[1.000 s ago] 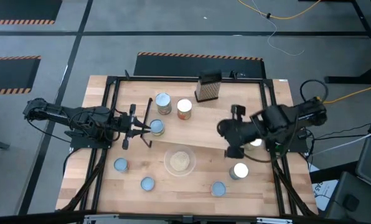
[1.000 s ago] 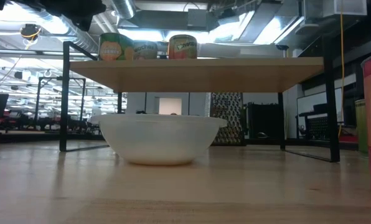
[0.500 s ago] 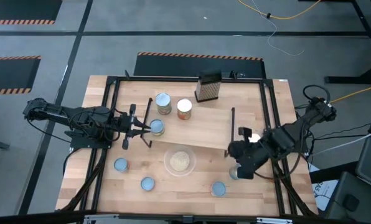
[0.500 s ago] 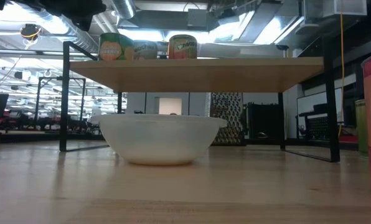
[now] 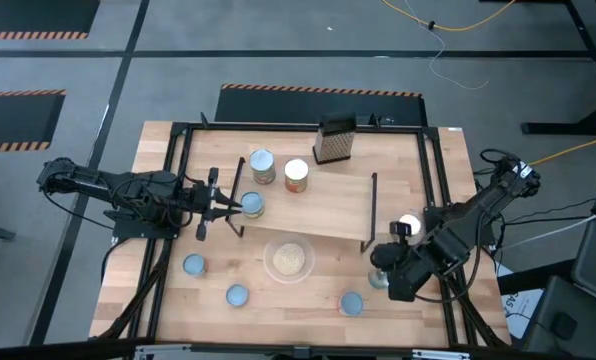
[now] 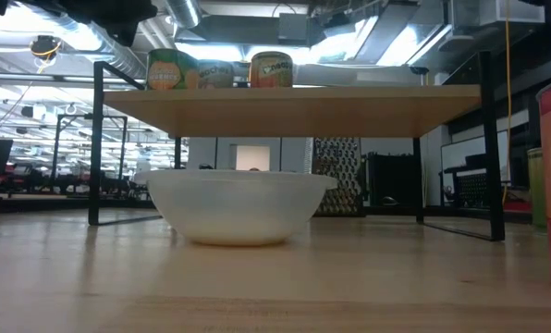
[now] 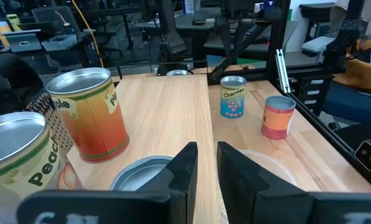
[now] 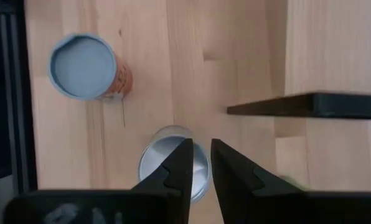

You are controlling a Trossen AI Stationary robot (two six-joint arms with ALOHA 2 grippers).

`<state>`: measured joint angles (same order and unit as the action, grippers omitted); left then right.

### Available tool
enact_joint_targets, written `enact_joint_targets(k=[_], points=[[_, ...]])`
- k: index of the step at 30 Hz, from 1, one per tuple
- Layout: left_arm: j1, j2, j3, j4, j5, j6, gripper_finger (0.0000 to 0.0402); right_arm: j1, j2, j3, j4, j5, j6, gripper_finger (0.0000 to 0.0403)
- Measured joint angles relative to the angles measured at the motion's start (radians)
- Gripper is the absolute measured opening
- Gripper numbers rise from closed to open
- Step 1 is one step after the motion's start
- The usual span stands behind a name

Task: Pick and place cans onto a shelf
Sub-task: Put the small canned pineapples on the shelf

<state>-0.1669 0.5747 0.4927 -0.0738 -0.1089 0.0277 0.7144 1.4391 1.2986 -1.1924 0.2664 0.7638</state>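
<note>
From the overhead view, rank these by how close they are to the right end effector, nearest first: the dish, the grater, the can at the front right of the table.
1. The front-right can, beside the right end effector, toward the table's front edge.
2. The dish, mid-table, in front of the shelf.
3. The grater, at the table's back edge.

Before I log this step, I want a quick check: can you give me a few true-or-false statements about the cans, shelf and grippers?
1. Three cans stand on the shelf. True.
2. The right gripper is above the grater. False: the grater stands at the table's far edge; the gripper hangs over a can near the shelf's right end.
3. The bowl sits on top of the shelf. False: it is on the table, in front of the shelf.
4. The left gripper is at the shelf's left end, beside a can. True.
</note>
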Motion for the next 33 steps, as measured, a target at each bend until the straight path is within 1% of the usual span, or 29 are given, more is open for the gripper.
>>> enact_joint_targets(k=[7, 15, 17, 19, 21, 23, 27, 30, 33], points=[[0.0, 0.0, 0.0, 0.0, 0.0, -0.001, 0.0055, 0.021, 0.0, -0.048, 0.028, -0.041, 0.078, 0.0062], [0.0, 0.0, 0.0, 0.001, 0.003, -0.001, 0.0055, 0.037, 0.0, -0.073, 0.065, -0.043, 0.124, 0.0062], [0.0, 0.0, 0.0, 0.013, 0.037, -0.003, 0.0055, 0.037, 0.0, -0.075, 0.067, -0.043, 0.123, 0.0062], [0.0, 0.0, 0.0, 0.036, 0.096, -0.025, 0.0055, 0.037, 0.0, -0.075, 0.068, -0.043, 0.122, 0.0062], [0.0, 0.004, 0.0, 0.076, 0.151, -0.082, 0.0055, 0.037, 0.0, -0.075, 0.068, -0.043, 0.122, 0.0062], [0.0, 0.016, 0.0, 0.13, 0.176, -0.164, 0.0055, 0.037, 0.0, -0.075, 0.068, -0.043, 0.122, 0.0062], [-0.011, 0.053, 0.0, 0.279, 0.171, -0.349, 0.0055, 0.037, 0.0, -0.075, 0.07, -0.043, 0.122, 0.0062], [-0.04, 0.106, 0.0, 0.384, 0.177, -0.386, 0.0055, 0.037, 0.0, -0.075, 0.07, -0.042, 0.121, 0.0062], [-0.095, 0.172, 0.0, 0.489, 0.173, -0.403, 0.0055, 0.037, 0.0, -0.075, 0.07, -0.041, 0.115, 0.0062]])
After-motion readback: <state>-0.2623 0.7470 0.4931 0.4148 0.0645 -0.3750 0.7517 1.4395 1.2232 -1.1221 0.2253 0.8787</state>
